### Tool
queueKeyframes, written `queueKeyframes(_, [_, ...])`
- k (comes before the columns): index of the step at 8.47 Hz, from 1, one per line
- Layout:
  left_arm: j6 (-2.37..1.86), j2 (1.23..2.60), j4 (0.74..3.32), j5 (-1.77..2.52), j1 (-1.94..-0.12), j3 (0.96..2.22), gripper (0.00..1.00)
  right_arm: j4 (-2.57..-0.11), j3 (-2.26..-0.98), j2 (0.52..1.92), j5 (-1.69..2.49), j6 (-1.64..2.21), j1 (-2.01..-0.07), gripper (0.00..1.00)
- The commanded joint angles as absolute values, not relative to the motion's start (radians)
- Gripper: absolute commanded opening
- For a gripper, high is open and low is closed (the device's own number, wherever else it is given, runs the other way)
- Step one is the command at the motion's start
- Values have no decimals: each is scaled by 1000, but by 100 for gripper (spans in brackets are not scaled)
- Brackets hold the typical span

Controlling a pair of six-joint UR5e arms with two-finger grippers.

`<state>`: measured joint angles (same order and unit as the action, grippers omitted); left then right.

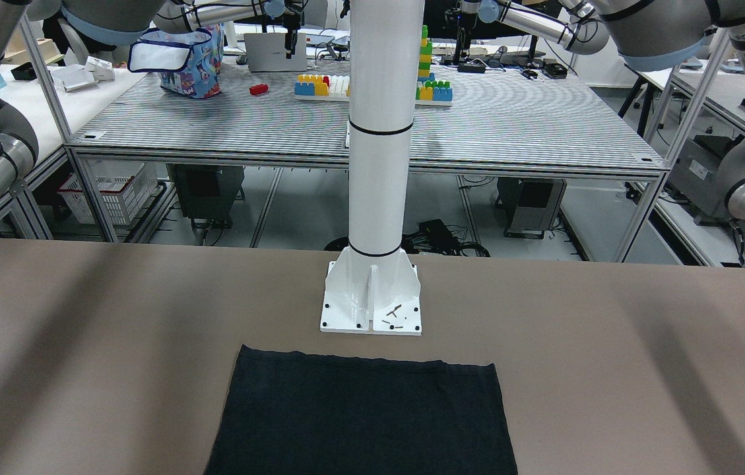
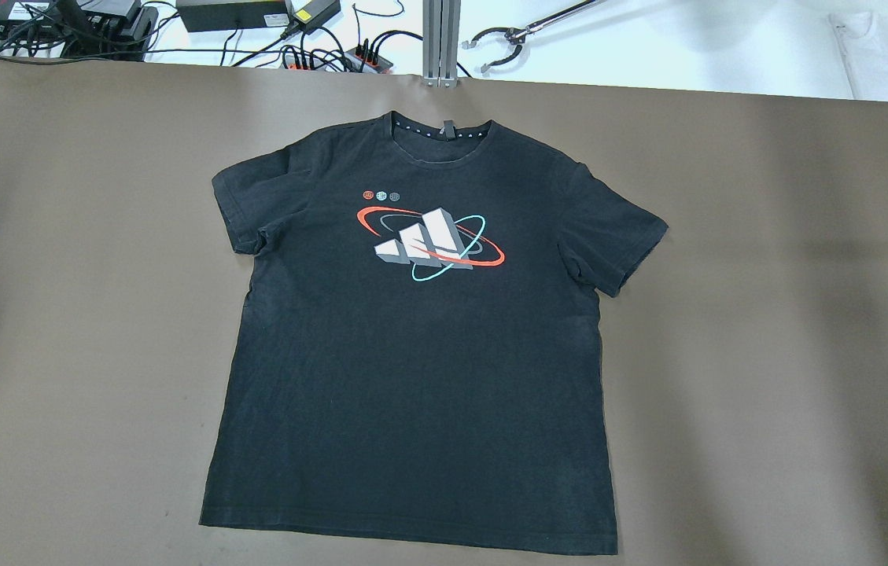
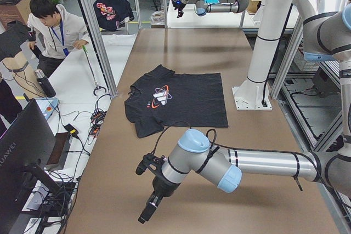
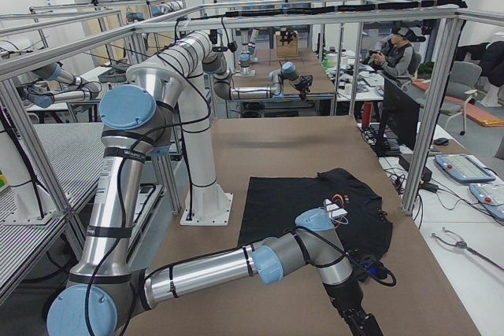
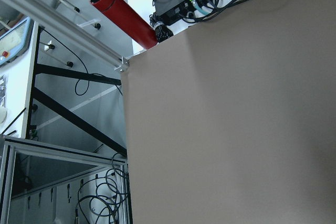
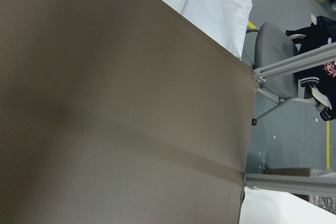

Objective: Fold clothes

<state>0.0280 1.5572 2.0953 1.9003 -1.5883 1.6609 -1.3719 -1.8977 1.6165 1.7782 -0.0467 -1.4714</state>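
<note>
The clothes are one black T-shirt (image 2: 412, 354) with a red, white and teal chest print. It lies flat and face up in the middle of the brown table (image 2: 58, 314), collar toward the far edge. Its hem (image 1: 359, 415) lies just in front of the white pole's base plate (image 1: 371, 297). In the exterior left view my left gripper (image 3: 147, 212) hangs over the table's near end, well away from the shirt (image 3: 181, 100). In the exterior right view my right gripper (image 4: 362, 324) hangs over the end nearest that camera, in front of the shirt (image 4: 315, 202). Whether either is open or shut I cannot tell. Both wrist views show bare tabletop and the floor and things beyond its edges.
The white pole stands on the table's robot side. Cables (image 2: 318, 55), a grabber tool (image 2: 506, 35) and a folded white cloth (image 2: 884, 47) lie on the white bench beyond the far edge. A person (image 3: 55, 26) stands there. A red cylinder (image 5: 123, 17) lies off the table corner.
</note>
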Motion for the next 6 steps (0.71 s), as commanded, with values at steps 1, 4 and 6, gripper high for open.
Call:
queueKeyframes(1, [23,1699,2106,1908,-1464,1574,100,-1371,-1774,1490,1781,-35,-1421,94])
queueKeyframes(4, [-123,1895,2112,1933,-1329,1393,100,-1370,-1645,1356,1862,102,-1353,94])
queueKeyframes(6, [-258,1991,2112,1969,-1252,1321,100,-1355,-1638,1307,1864,291,-1238,94])
